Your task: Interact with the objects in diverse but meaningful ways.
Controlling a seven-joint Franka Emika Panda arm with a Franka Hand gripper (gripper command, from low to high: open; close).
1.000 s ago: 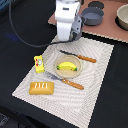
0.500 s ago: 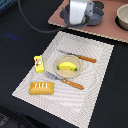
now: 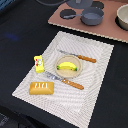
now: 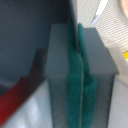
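In the exterior view a yellow banana (image 3: 69,66) lies in a small beige bowl (image 3: 60,71) in the middle of the striped mat (image 3: 97,75). A golden-brown bread loaf (image 3: 41,88) lies at the mat's near corner on the exterior view's left. A yellow packet with red print (image 3: 38,61) stands beyond it. A grey-blue pot (image 3: 92,16) stands at the back, with a second one (image 3: 79,3) cut off by the frame edge. No tomato shows. The arm is out of the exterior view. In the wrist view my gripper (image 4: 76,60) has its green pads pressed together with nothing between them.
A wooden-handled knife (image 3: 77,56) and fork (image 3: 65,81) flank the bowl on the mat. The pots stand on a brown board (image 3: 107,27) with a dark lid (image 3: 68,14) and a pale bowl (image 3: 123,15). The surrounding tabletop (image 3: 20,35) is dark.
The arm moved from above the mat's far edge back over the pots and then out of the exterior view. The objects on the mat have not moved.
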